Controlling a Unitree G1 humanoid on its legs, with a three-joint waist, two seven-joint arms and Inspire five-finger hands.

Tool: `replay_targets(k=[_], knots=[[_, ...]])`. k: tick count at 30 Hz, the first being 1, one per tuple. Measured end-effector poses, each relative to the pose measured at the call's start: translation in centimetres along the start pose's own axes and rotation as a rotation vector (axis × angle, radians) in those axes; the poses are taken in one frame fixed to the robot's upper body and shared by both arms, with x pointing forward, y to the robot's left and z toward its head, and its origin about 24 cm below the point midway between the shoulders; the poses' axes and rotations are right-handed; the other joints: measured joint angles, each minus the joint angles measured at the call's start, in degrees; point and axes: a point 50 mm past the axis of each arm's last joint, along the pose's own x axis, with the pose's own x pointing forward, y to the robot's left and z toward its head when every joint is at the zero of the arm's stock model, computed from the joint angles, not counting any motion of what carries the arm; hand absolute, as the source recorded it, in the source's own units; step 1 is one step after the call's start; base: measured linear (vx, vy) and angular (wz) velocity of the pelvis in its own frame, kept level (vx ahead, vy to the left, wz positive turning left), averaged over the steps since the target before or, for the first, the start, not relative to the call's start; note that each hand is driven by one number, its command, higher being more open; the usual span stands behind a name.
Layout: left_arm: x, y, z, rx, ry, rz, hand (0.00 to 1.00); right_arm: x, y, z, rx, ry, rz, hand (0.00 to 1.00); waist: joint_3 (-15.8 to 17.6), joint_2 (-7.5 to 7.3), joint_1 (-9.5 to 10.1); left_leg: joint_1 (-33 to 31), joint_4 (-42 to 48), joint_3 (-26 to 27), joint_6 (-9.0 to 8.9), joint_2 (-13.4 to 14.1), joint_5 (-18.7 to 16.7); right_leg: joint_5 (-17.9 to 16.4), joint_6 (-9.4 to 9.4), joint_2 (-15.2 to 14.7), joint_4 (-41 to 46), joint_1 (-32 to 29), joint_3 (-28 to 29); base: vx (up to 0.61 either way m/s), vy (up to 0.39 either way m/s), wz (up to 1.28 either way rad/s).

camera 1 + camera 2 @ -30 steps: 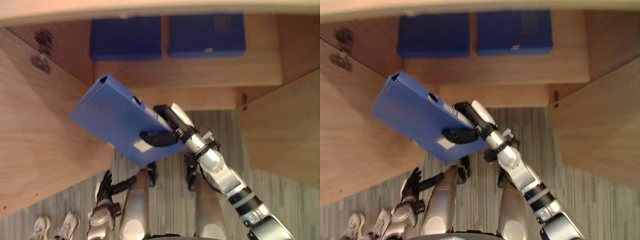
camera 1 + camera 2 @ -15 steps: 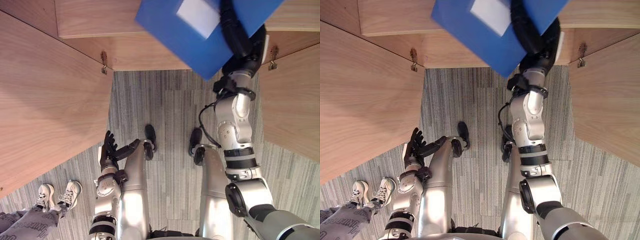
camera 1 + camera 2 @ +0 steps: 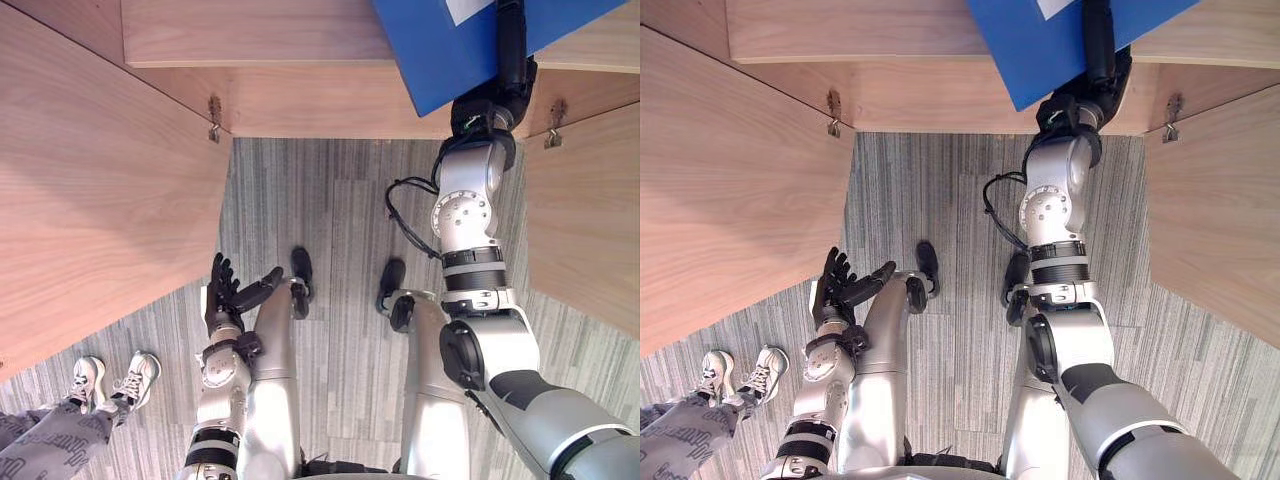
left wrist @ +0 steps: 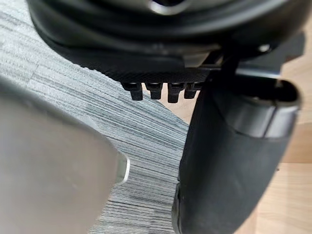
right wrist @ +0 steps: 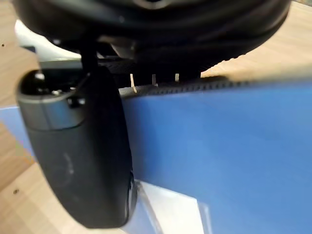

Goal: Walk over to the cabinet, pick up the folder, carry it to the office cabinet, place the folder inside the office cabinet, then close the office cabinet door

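The blue folder (image 3: 445, 50) is held high against the wooden office cabinet (image 3: 260, 40), and its upper part is cut off from sight. My right hand (image 3: 508, 62) is shut on it at the end of a raised arm. The right wrist view has the thumb (image 5: 87, 146) lying across the folder's blue face (image 5: 219, 156), beside a white label (image 5: 170, 209). My left hand (image 3: 225, 295) hangs low at my left side, open and holding nothing, with its thumb (image 4: 234, 161) over the carpet.
Both cabinet doors stand open, the left door (image 3: 100, 180) and the right door (image 3: 590, 220), with striped grey carpet (image 3: 330, 220) between them. A person's white shoes (image 3: 100, 380) and grey trouser leg are at the lower left.
My right arm has stretched further out and slightly down, carrying the folder closer to the cabinet. A second ago the camera looked into the cabinet; it now looks down. The left hand has moved down a little.
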Motion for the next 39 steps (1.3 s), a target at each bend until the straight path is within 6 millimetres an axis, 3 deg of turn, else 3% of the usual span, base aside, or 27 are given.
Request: replay_targets(k=[4, 10, 13, 18, 25, 26, 39], knots=[[0.0, -0.1, -0.1, -0.005, 0.003, 0.000, 1.00, 0.0, 1.4, -0.2, -0.009, 0.006, 0.044, 1.00, 0.0, 0.07, -0.06, 0.3, -1.8, -0.2, -0.55, 0.1, 1.6, 0.6, -0.96, 0.0, -0.6, 0.0, -0.7, -0.06, -0.066, 0.07], [0.1, -0.5, -0.2, -0.018, 0.011, -0.004, 1.00, -0.3, 6.6, -1.0, -0.142, 0.049, 0.278, 1.00, -0.2, 0.37, 0.51, 0.9, -3.9, -0.9, -0.82, 0.7, 3.3, 1.2, -1.75, 0.8, -2.3, 0.8, -2.2, -0.03, -0.038, 0.02], [0.1, -1.1, -1.4, -0.026, 0.067, -0.011, 1.00, -0.2, 5.1, -3.0, -0.301, 0.106, 0.245, 1.00, -1.2, 0.42, 0.21, 3.9, -6.2, -0.5, -0.70, 0.7, 3.7, 1.5, -1.82, 0.8, -4.7, 4.0, -2.7, 0.02, -0.007, 0.02], [0.1, -1.1, -1.9, -0.019, 0.084, -0.007, 1.00, -0.8, 4.9, -4.8, -0.543, 0.114, 0.299, 1.00, -1.6, 0.44, -0.32, 5.3, -8.0, 0.1, -0.71, 1.0, 3.8, 2.0, -1.80, 1.1, -7.0, 5.4, -3.1, 0.00, 0.005, -0.01], [0.1, -0.3, -2.5, 0.001, 0.108, 0.018, 1.00, -0.4, 4.9, -6.1, -0.657, 0.160, 0.306, 1.00, -1.6, 0.45, -1.98, 7.2, -10.0, 0.2, -0.84, 1.1, 4.4, 2.7, -1.76, 1.3, -9.1, 7.4, -3.5, -0.01, -0.003, -0.01], [0.1, -0.3, -2.5, 0.003, 0.109, 0.017, 1.00, -0.3, 4.9, -6.0, -0.680, 0.157, 0.319, 0.00, -1.6, 0.45, -2.04, 7.2, -10.5, 0.3, -0.79, 1.1, 4.7, 2.9, -1.74, 1.3, -9.5, 7.4, -3.8, -0.05, -0.009, 0.01], [0.1, 0.1, -2.9, 0.028, 0.114, -0.014, 1.00, 2.3, 1.3, -2.2, -1.070, 0.114, 0.474, 0.00, -1.6, 0.43, -2.38, 7.3, -12.4, 0.4, -0.82, 1.1, 5.9, 3.9, -1.84, 1.3, -11.2, 7.5, -4.5, -0.02, -0.003, 0.00]])
